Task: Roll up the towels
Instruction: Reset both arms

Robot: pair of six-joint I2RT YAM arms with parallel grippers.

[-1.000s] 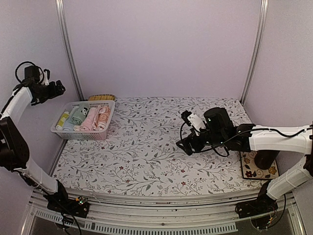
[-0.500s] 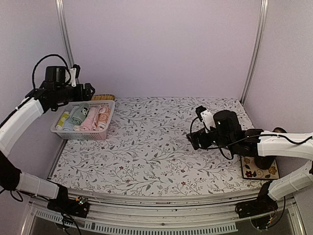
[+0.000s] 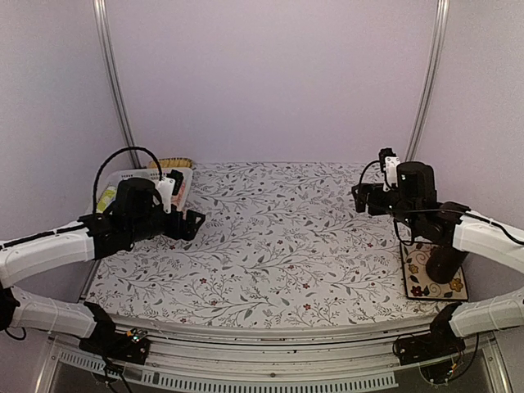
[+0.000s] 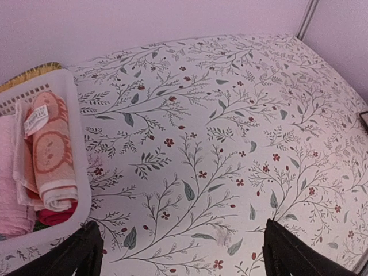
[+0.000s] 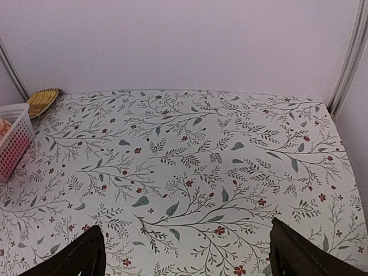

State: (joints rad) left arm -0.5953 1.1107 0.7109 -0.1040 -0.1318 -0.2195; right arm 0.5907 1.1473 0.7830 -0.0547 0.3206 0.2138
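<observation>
Bearing unreadable white tag [image 4: 37, 117]: orange towel [image 4: 53, 158]

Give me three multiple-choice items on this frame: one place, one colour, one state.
1. Where is the white basket? A) far-left corner of the table B) centre C) near right edge
2. The patterned towel in it is: A) blue B) orange-salmon with cream C) black
3. Jaws of the left gripper are: A) shut on a towel B) shut on basket C) open, empty
Key: 1 A, it stands at the back left; 2 B, seen rolled in the left wrist view; 3 C, wide apart, holding nothing.
</observation>
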